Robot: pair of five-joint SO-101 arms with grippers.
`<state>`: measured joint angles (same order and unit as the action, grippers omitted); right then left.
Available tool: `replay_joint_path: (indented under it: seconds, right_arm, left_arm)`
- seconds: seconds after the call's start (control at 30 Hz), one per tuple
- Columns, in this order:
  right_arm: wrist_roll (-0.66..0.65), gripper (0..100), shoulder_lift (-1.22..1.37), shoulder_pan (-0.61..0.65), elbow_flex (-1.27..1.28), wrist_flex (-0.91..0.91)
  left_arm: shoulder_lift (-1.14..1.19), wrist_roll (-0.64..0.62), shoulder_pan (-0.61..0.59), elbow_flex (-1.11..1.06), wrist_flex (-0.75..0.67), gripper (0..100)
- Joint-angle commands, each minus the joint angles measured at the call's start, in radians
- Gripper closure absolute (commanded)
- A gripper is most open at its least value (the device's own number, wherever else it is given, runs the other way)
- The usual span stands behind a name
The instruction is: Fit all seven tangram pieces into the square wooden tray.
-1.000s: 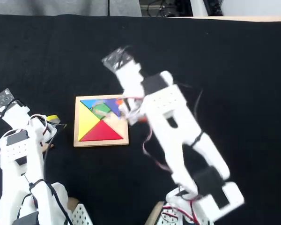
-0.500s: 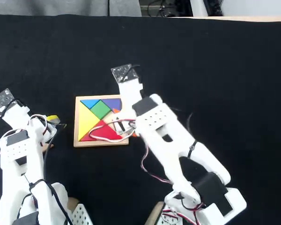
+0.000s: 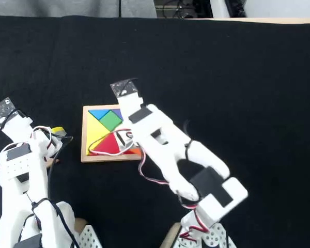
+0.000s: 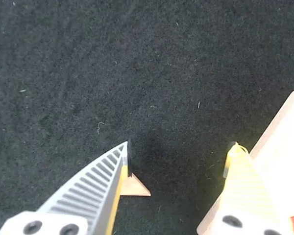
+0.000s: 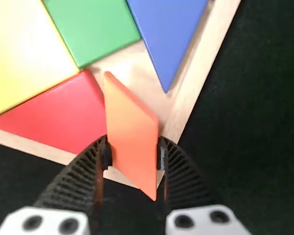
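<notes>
So it looks over halfway: 5 pieces, yellow [image 5: 24, 54], red [image 5: 59, 117], green [image 5: 93, 24], light blue [image 5: 166, 29], dark blue, lie flat in the tray [image 3: 84, 135], the right gripper [image 5: 132, 147] pinches the orange piece [image 5: 130, 129] by its sides above the gap, and the left gripper [image 4: 179, 147] sits wide open beside the tray.

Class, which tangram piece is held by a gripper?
The orange piece, clamped in the right gripper; the other coloured pieces lie flat in the tray.

Black cloth-covered table [image 3: 248, 77]; grey curtain [image 3: 51, 8], tangled cables [image 3: 181, 8] and pale wall [image 3: 284, 8] behind it
</notes>
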<state>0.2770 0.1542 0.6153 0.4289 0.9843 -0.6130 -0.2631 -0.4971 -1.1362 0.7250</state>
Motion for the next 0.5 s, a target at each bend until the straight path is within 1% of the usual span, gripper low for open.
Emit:
replay_joint_path:
  seconds: [0.0, 0.17, 0.3, 0.33, 0.47]
  right_arm:
    - [0.011, 97.9, 0.016, -0.006, -0.082, 0.018]
    - [0.066, 96.5, 0.016, -0.006, -0.085, 0.018]
    - [0.066, 84.3, 0.019, -0.005, -0.085, 0.025]
    - [0.064, 82.9, 0.019, -0.003, -0.085, 0.025]
    - [0.037, 82.9, 0.007, -0.005, -0.087, 0.029]
  left_arm:
    - [-0.015, -0.003, 0.004, 0.01, -0.011, 69]
    - [-0.015, -0.003, 0.004, 0.01, -0.011, 69]
    - [-0.015, -0.003, 0.004, 0.01, -0.011, 69]
    - [-0.015, -0.003, 0.004, 0.01, -0.011, 69]
    - [-0.015, -0.003, 0.004, 0.01, -0.011, 69]
